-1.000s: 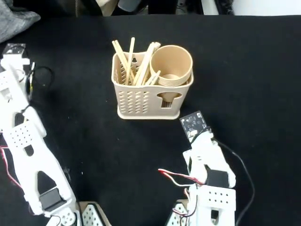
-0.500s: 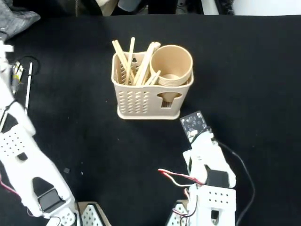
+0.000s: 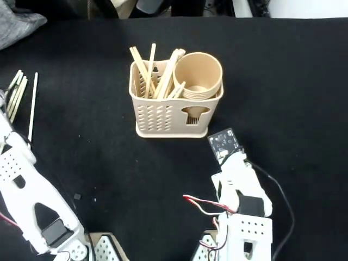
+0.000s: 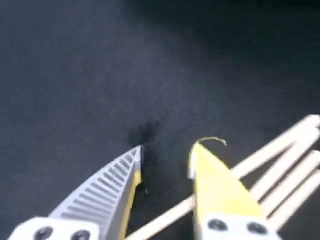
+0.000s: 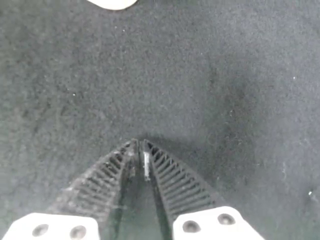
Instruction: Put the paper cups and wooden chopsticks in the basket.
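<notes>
Left tool (image 4: 165,150): mine, released above loose wooden chopsticks (image 4: 272,148) on desk (image 3: 283,81) | Right tool (image 5: 139,145): clenched, empty | Basket (image 3: 163,117): holds paper cups (image 3: 198,73) | Handling: sticks probably light, stiff, roll-prone; I'd pinch mid-length.

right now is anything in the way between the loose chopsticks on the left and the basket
Nothing visible is. Black cloth runs from the loose chopsticks to the basket, with no object on that stretch. The left gripper is open directly over the chopsticks, with nothing between them.
</notes>
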You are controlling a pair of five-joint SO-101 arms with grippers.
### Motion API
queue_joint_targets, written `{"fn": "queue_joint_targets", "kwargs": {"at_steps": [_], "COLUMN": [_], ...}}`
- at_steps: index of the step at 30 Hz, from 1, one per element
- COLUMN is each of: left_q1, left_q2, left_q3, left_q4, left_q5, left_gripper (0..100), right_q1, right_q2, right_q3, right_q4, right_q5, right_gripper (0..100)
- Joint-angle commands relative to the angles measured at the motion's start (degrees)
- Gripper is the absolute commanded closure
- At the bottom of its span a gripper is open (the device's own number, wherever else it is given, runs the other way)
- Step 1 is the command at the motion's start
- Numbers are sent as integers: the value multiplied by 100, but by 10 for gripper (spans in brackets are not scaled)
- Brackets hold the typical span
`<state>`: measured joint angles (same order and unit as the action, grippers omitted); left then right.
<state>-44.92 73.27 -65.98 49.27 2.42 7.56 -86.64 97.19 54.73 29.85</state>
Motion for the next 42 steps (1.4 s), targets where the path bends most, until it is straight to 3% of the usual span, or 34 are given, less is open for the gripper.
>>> {"fn": "queue_joint_targets", "kwargs": {"at_steps": [1, 10, 16, 30, 38, 42], "left_q1": [75, 259, 620, 1341, 1912, 1956], "left_q2": [466, 580, 563, -62, -2224, -3262], "left_q3": [-602, -2571, -2941, -998, 1587, 1903], "left_q4": [-70, 3613, 5064, 5178, 5160, 5160], "left_q5": [457, -352, -545, -589, -1890, -2303], "left_gripper": [834, 834, 834, 834, 834, 830], "right_q1": [-62, -62, -62, -62, -62, -62], "right_q2": [-48, -48, -48, -48, -48, -48], "right_q3": [-4, -4, -4, -4, -4, -4], "right_q4": [9, 9, 9, 9, 9, 9], "right_q5": [-18, -18, -18, -18, -18, -18], "right_gripper": [986, 986, 986, 986, 986, 986]}}
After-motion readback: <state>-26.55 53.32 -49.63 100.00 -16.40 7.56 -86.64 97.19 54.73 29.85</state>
